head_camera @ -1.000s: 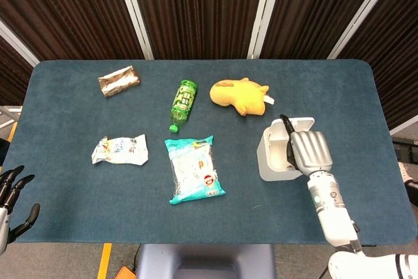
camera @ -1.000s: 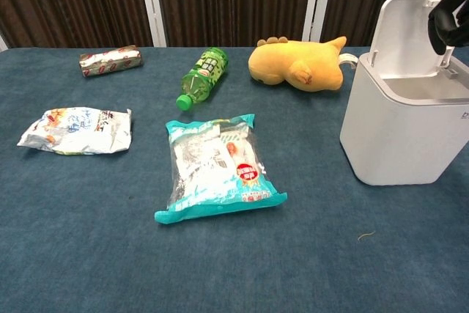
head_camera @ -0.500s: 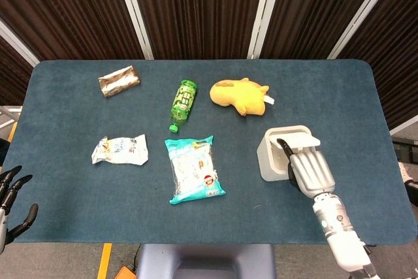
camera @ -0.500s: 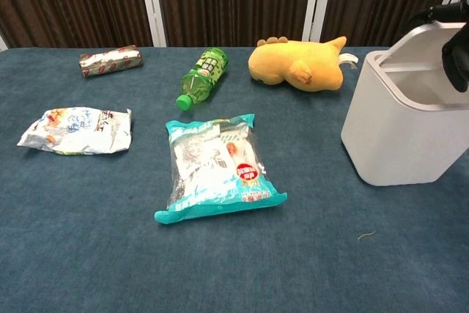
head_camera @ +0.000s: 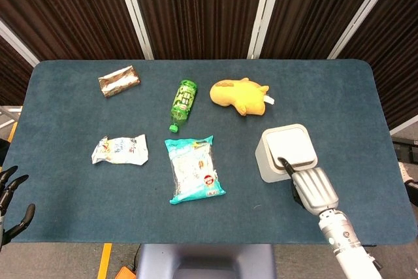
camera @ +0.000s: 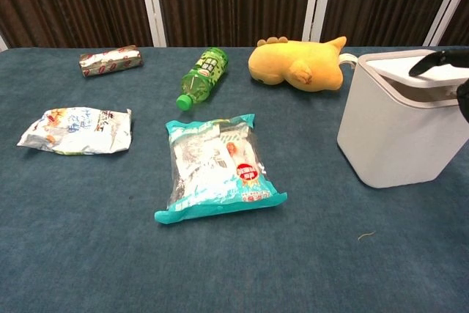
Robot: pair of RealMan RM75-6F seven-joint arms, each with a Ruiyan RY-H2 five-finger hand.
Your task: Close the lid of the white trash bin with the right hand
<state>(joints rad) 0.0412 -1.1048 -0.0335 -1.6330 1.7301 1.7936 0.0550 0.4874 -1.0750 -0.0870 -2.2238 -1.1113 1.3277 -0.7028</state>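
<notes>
The white trash bin [head_camera: 265, 161] stands on the right part of the blue table, and its lid [head_camera: 292, 146] is lowered onto the rim. In the chest view the lid [camera: 401, 68] still tilts a little, with a dark gap under it above the bin wall [camera: 392, 141]. My right hand [head_camera: 313, 187] is just in front of the bin, one finger stretched out and the others curled under, with one dark fingertip [head_camera: 283, 163] on the lid's near edge. The same hand [camera: 448, 64] shows at the right edge of the chest view. My left hand [head_camera: 9, 202] hangs off the table's near left corner, holding nothing.
A yellow plush toy [head_camera: 238, 95] lies behind the bin. A green bottle [head_camera: 183, 102], a teal snack bag [head_camera: 193, 169], a crumpled white packet [head_camera: 119, 149] and a brown wrapper [head_camera: 119, 81] lie across the middle and left of the table.
The lid has swung from upright down onto the bin. My right hand has followed it down and drawn back toward the table's near edge. The left hand has barely moved.
</notes>
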